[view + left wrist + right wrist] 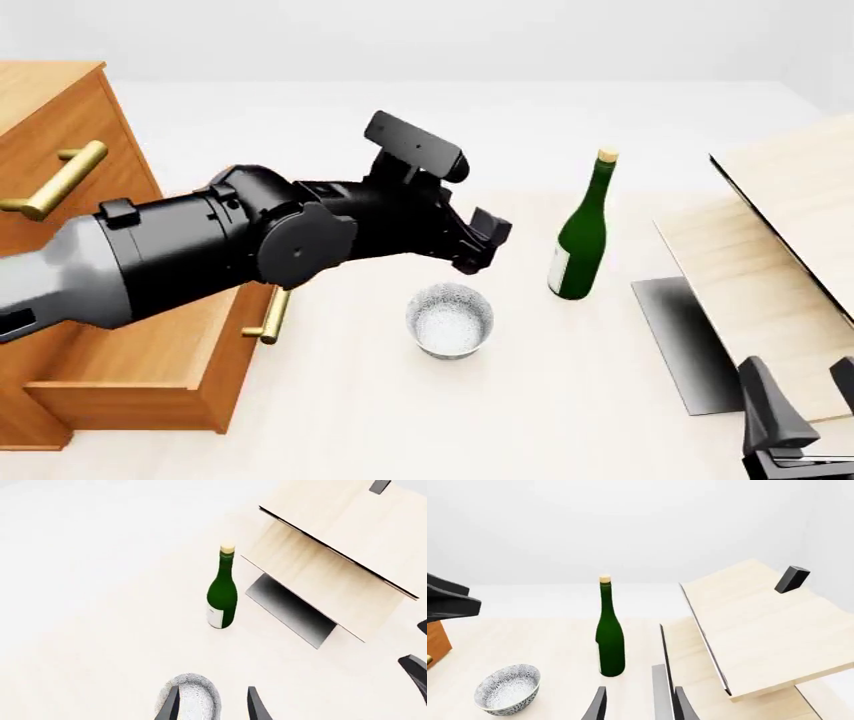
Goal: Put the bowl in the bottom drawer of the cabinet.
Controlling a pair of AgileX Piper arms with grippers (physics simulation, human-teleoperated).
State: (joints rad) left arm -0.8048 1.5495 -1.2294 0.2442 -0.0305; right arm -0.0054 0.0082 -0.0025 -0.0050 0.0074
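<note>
The bowl (450,318), small, white and grey-speckled, stands upright on the table just right of the cabinet (60,120). The bottom drawer (127,360) is pulled out toward the bowl, its brass handle (274,315) facing it; the arm hides part of the drawer's inside. My left gripper (483,243) hangs open slightly above and beyond the bowl. In the left wrist view the bowl (193,696) lies under one finger of that gripper (213,706), partly cut off by the frame. My right gripper (805,395) is open and holds nothing at the table's near right; its wrist view shows the bowl (507,689) far off.
A tall green bottle (581,235) stands upright just right of the bowl and beyond it. Pale wooden boards (787,260) with a dark grey plate (681,340) under them fill the right side. An upper drawer's brass handle (54,180) sticks out at the left.
</note>
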